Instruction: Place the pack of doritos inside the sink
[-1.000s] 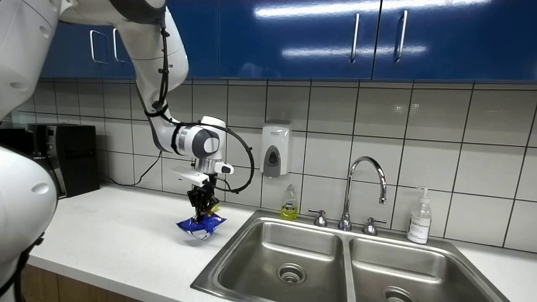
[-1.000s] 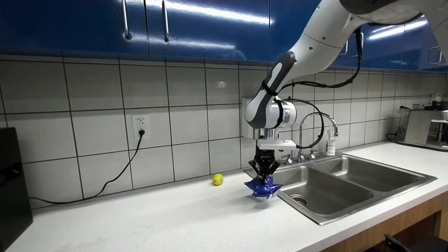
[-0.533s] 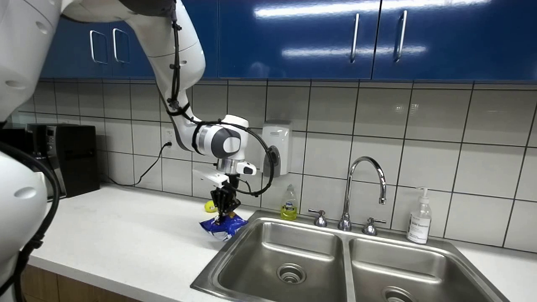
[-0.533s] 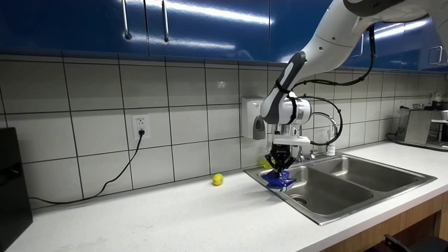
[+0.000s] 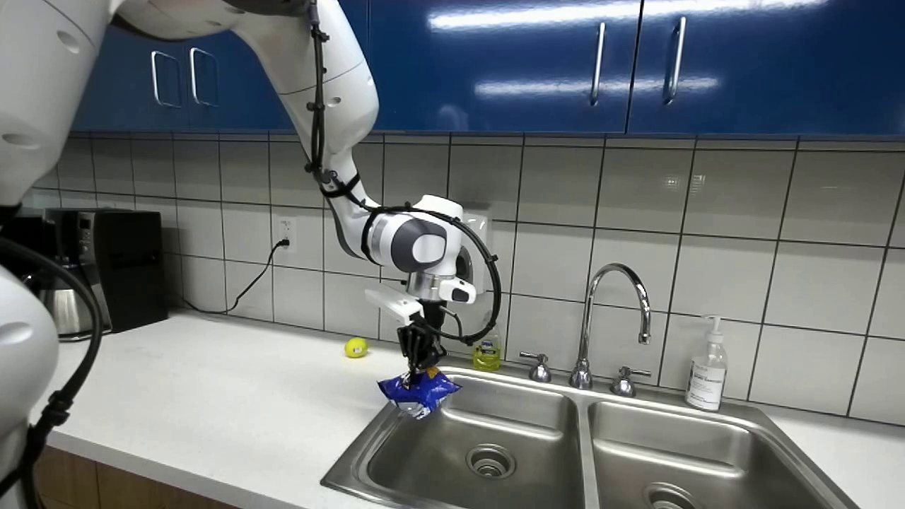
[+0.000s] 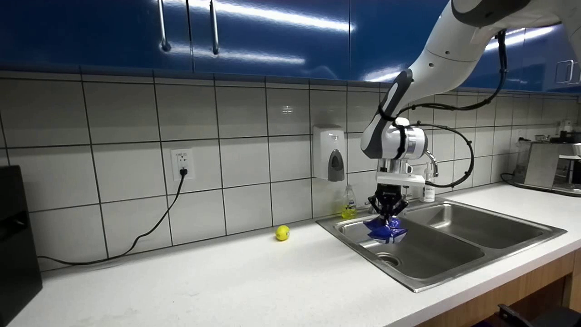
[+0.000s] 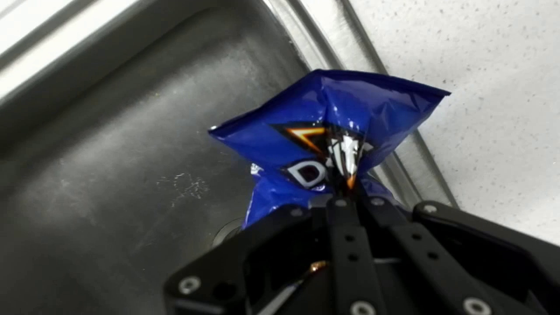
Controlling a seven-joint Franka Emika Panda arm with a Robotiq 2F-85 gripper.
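The pack of doritos [image 5: 428,391] is a crinkled blue bag with orange marks; it also shows in an exterior view [image 6: 388,233] and the wrist view [image 7: 288,113]. My gripper [image 5: 413,376] points down, shut on the middle of the bag, which bunches between the fingertips [image 7: 356,199]. The bag hangs in the air at the left edge of the sink's left basin [image 5: 523,424]. In the wrist view it covers part of the steel rim [image 7: 302,26], with the basin floor [image 7: 131,183] on one side and white counter on the other. The drain is partly hidden by the gripper there.
A chrome faucet [image 5: 587,318] with two handles stands behind the sink. A dish soap bottle [image 6: 348,204] is at the back rim, a sanitizer bottle [image 5: 707,375] to the right. A yellow-green ball [image 5: 355,347] lies on the counter by the wall. A dispenser [image 6: 327,154] hangs above.
My gripper, still shut on the bag, has moved from above the counter to the edge of the sink's left basin. The ball and bottles have stayed in place.
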